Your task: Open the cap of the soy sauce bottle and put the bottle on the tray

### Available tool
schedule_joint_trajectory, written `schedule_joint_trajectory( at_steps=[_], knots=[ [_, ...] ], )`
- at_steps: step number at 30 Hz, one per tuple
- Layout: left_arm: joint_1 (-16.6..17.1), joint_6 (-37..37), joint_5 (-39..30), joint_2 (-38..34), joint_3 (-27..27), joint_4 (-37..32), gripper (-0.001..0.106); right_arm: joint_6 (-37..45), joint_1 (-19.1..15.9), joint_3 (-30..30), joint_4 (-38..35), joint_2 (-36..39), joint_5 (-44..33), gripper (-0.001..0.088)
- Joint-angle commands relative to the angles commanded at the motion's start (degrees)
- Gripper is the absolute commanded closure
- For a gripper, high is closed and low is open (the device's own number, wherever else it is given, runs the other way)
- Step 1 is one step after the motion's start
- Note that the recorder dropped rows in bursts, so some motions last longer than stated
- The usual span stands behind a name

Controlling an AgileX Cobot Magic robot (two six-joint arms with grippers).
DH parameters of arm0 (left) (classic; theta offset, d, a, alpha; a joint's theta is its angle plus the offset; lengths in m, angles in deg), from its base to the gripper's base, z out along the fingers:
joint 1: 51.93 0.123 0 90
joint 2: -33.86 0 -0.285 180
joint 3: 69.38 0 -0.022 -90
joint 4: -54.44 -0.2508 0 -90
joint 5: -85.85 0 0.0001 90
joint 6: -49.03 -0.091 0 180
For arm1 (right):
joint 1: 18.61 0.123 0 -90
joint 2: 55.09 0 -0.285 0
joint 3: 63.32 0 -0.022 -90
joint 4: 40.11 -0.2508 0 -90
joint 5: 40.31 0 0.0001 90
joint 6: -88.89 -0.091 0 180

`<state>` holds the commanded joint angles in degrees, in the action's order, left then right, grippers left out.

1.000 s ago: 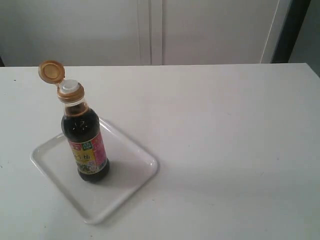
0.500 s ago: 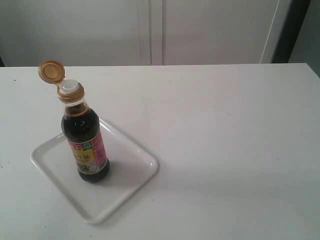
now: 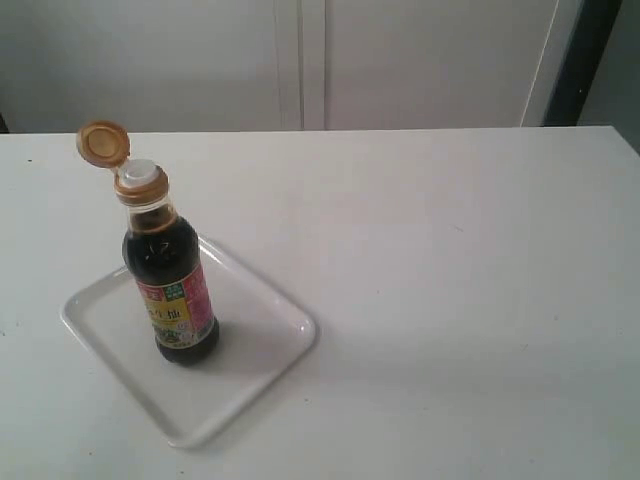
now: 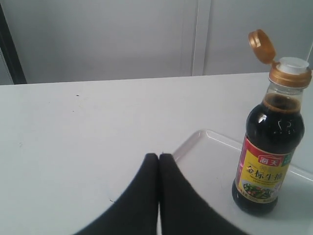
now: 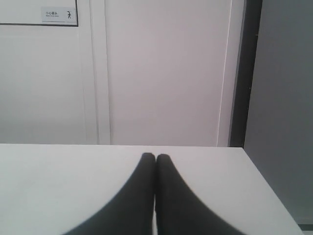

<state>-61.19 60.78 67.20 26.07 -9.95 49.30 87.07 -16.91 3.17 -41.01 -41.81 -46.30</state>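
Two black grippers sit clear of the work, each with its fingers pressed together on nothing: the left gripper (image 4: 158,155) hangs above the white table (image 3: 450,260) just beside the tray's rim, and the right gripper (image 5: 155,156) hangs over bare tabletop, facing a pale panelled wall (image 5: 166,73). Neither arm shows in the exterior view. The small clear soy sauce bottle of dark liquid, wearing a pink, yellow and green label (image 3: 172,292) (image 4: 266,161), stands upright inside the flat white rectangular plastic tray with rounded corners (image 3: 255,345) (image 4: 205,161), near the tray's middle in the exterior view. Its round amber-brown flip-top cap (image 3: 103,143) (image 4: 261,45) is swung back on its hinge, tilted away from the neck, leaving the white pour spout (image 3: 141,174) (image 4: 293,63) uncovered.
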Motion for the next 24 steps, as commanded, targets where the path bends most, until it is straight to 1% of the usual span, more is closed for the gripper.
schedule_joint_trajectory(
  at_steps=[3,5,8,14,17,20,24],
  knots=[
    [0.0,-0.3,0.5,0.0,0.4,0.0,0.105,0.0,0.0,0.0,0.0,0.0,0.0,0.0868],
    [0.0,-2.4,2.7,0.0,1.4,0.2,0.105,0.0,0.0,0.0,0.0,0.0,0.0,0.0868],
    [0.0,-4.6,2.7,0.0,4.3,2.0,0.105,0.0,0.0,0.0,0.0,0.0,0.0,0.0868],
    [0.0,-5.6,2.8,0.0,9.7,3.2,0.105,0.0,0.0,0.0,0.0,0.0,-0.1,0.0868],
    [0.0,-7.5,4.1,0.0,12.2,5.1,0.105,0.0,0.0,0.0,0.0,0.0,-0.1,0.0868],
    [0.0,-9.0,5.6,0.0,14.0,6.6,0.105,0.0,0.0,0.0,0.0,0.0,-0.1,0.0868],
    [0.0,-9.2,6.7,0.0,16.1,6.7,0.105,0.0,0.0,0.0,0.0,0.0,-0.1,0.0868]
  ],
)
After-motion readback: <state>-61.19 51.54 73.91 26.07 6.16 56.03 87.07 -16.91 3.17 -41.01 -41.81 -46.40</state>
